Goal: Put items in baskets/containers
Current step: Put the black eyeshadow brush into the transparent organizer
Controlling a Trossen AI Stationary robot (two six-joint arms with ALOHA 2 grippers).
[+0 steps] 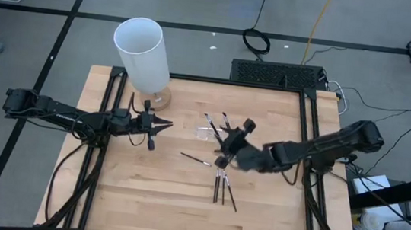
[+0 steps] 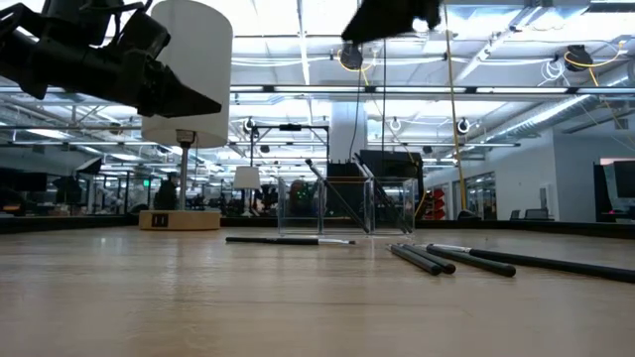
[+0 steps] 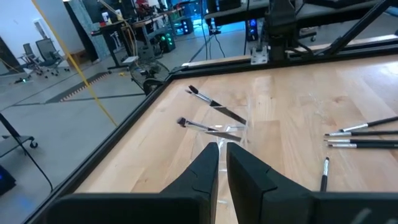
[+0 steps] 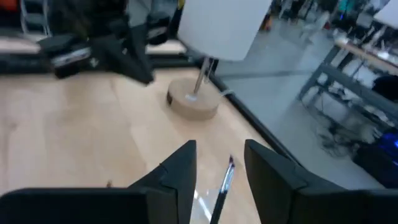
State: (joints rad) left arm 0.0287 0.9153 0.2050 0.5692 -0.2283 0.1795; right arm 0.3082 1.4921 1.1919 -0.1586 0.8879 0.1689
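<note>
Two dark-handled brushes lean in the clear plastic tray at mid-table, their tips poking over its rim. One brush lies alone on the wood. Four more lie side by side toward the near edge. My right gripper hovers open above the tray. One of the tray's brushes shows below the gap between its fingers, untouched. My left gripper hangs shut and empty left of the tray, pointing at it.
A tall white cylinder on a wooden base stands at the table's far left, just beyond my left gripper. The black frame rails run along the table's edges. Bare wood lies near and left of the loose brushes.
</note>
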